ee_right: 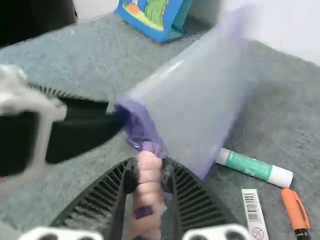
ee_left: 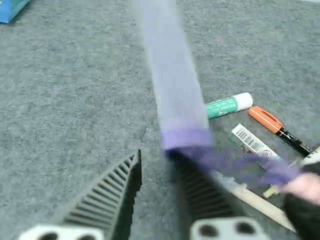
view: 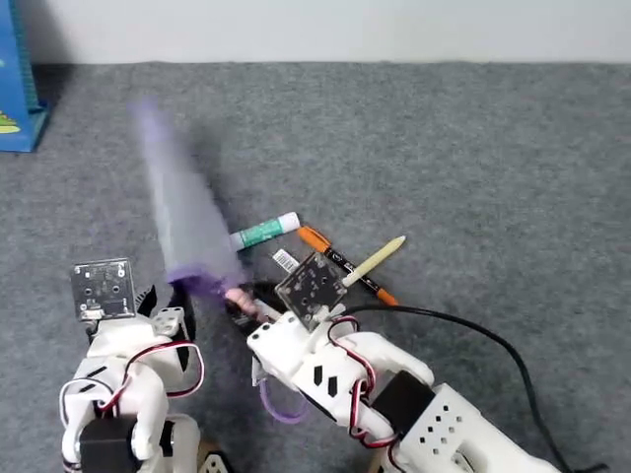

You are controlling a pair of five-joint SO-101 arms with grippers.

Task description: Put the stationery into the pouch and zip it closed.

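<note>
A: Where's the pouch point(view: 182, 212), and who has it?

B: It's lifted off the grey mat point(view: 473, 168), slanting up and away from the arms. The right gripper point(ee_right: 149, 169) is closed tight on the pink tab point(ee_right: 146, 175) at the pouch's near end. I'd guess that's the zip pull, so a grip there steadies the mouth.

A: And the left gripper point(ee_left: 155, 156)?

B: Jaws apart, nothing between them. One finger sits right at the pouch's purple edge, likely placed to catch that corner and spread the opening, though I can't tell if it touches.

A: The stationery?

B: All out on the mat: a glue stick point(view: 264, 232), an orange pen point(view: 345, 264), a pencil point(view: 375, 260) crossing the pen, and a small white labelled piece point(view: 286, 259).

A: Anything in the way?

B: The right arm hangs over those pieces, and the raised pouch covers one end of the glue stick. A blue box point(view: 15, 89) stands well apart at the mat's far corner.
</note>
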